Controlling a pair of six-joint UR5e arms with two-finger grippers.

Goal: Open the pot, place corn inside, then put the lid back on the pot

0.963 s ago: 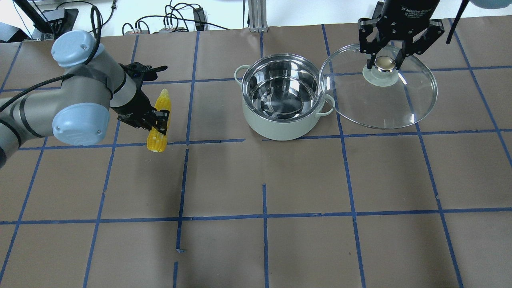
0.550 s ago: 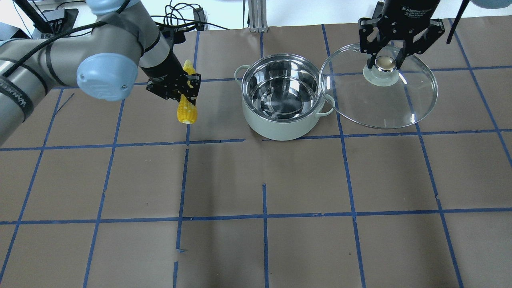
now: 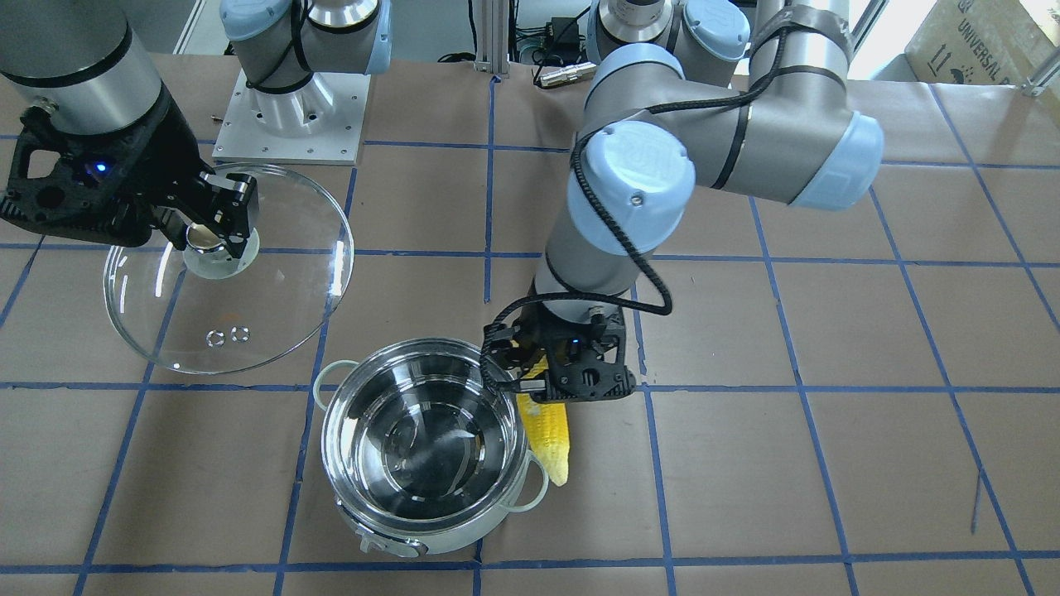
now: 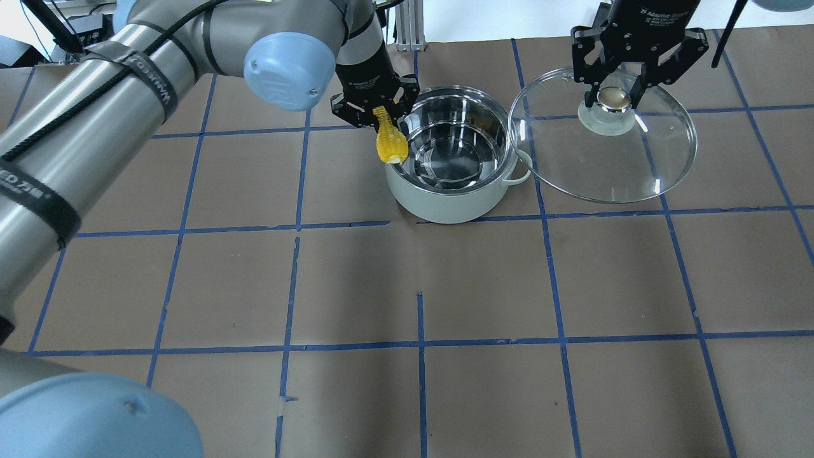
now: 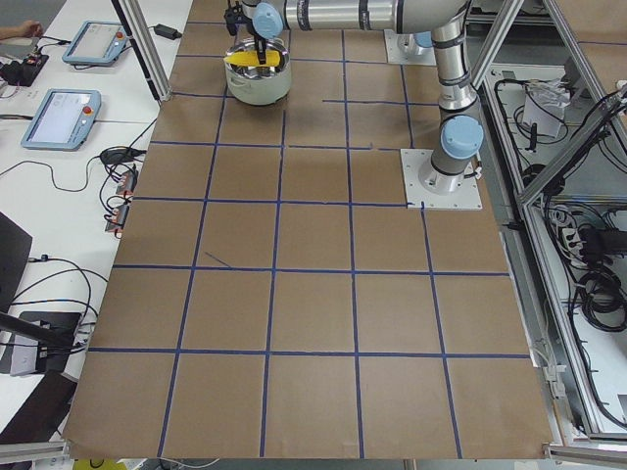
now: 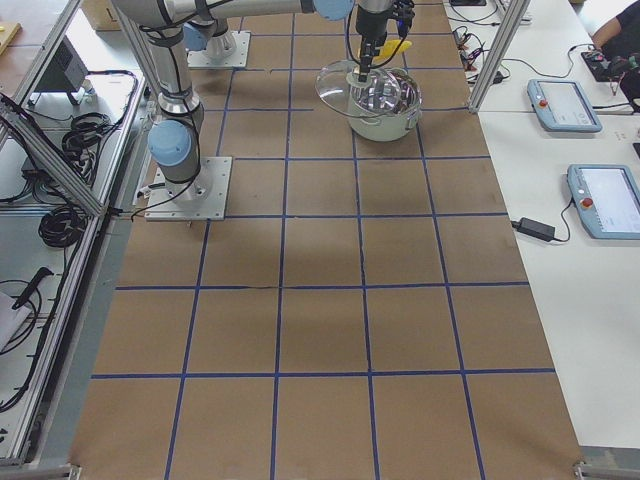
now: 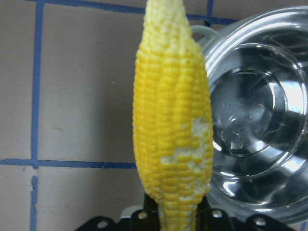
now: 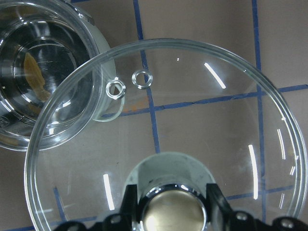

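Observation:
The steel pot [image 4: 448, 159] stands open and empty at the table's far middle; it also shows in the front view [image 3: 422, 447]. My left gripper [image 4: 375, 114] is shut on the yellow corn [image 4: 390, 143] and holds it in the air at the pot's left rim, tip pointing down and outward. The corn [image 7: 173, 125] fills the left wrist view beside the pot [image 7: 260, 125]. My right gripper [image 4: 613, 95] is shut on the knob of the glass lid [image 4: 604, 140], held tilted in the air to the right of the pot. The lid [image 8: 163, 139] overlaps the pot's edge [image 8: 43, 86] in the right wrist view.
Brown paper with a blue tape grid covers the table [image 4: 420, 305]. Cables and a metal post [image 4: 407, 25] lie beyond the far edge. The left arm [image 4: 127, 83] stretches across the table's left half. Tablets [image 5: 64, 113] lie on side benches.
My left gripper carried the corn up and rightward from the left of the table to the pot's left rim. The right gripper and lid have stayed still.

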